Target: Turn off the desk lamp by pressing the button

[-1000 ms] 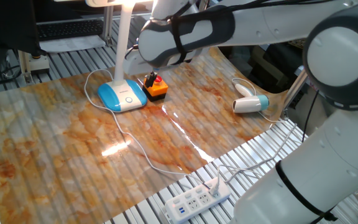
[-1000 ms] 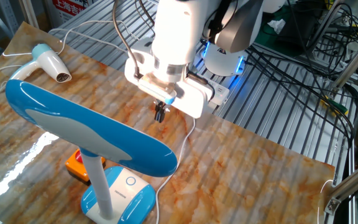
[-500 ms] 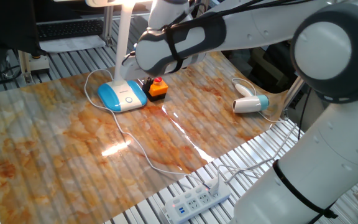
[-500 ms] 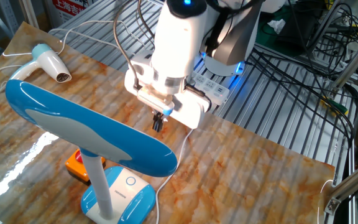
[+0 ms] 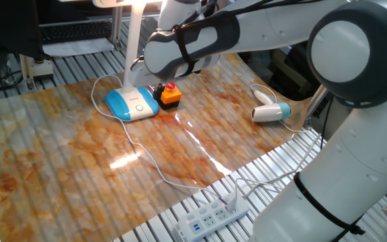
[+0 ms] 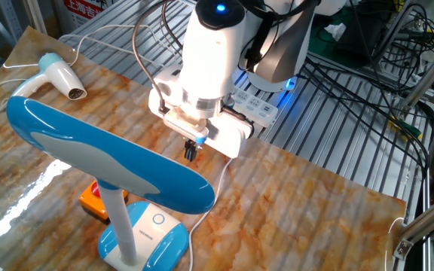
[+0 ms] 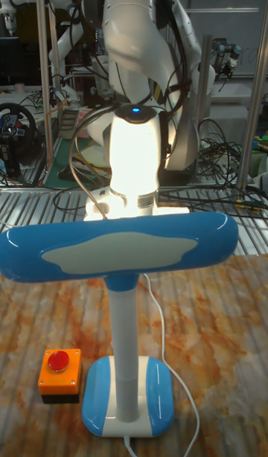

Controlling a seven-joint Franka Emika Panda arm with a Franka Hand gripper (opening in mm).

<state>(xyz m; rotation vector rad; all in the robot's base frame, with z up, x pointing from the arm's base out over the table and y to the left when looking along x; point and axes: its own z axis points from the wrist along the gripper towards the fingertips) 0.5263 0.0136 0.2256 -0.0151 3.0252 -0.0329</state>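
The desk lamp stands at the table's back, with its blue-and-white base [image 5: 132, 104] and white stem [image 5: 132, 47]. From the other side its blue head [image 6: 111, 162] fills the foreground above the base [image 6: 145, 241]. The button [image 6: 158, 220] is a small ringed circle on the base's white panel. My gripper [image 6: 192, 150] hangs in the air behind the lamp head, well above the base, pointing down with its dark fingertips together and holding nothing. In the tall view the lamp head [image 7: 119, 252] hides the gripper, and bright light falls on my wrist.
A red knob button on an orange box [image 5: 168, 95] sits right beside the lamp base. A hair dryer [image 5: 271, 111] lies at the table's right end. The thin white cord [image 5: 146, 158] runs across the table towards a power strip [image 5: 213, 215] at its edge.
My gripper has come down a little and shifted slightly towards the lamp. The lamp, orange box and hair dryer have not moved.
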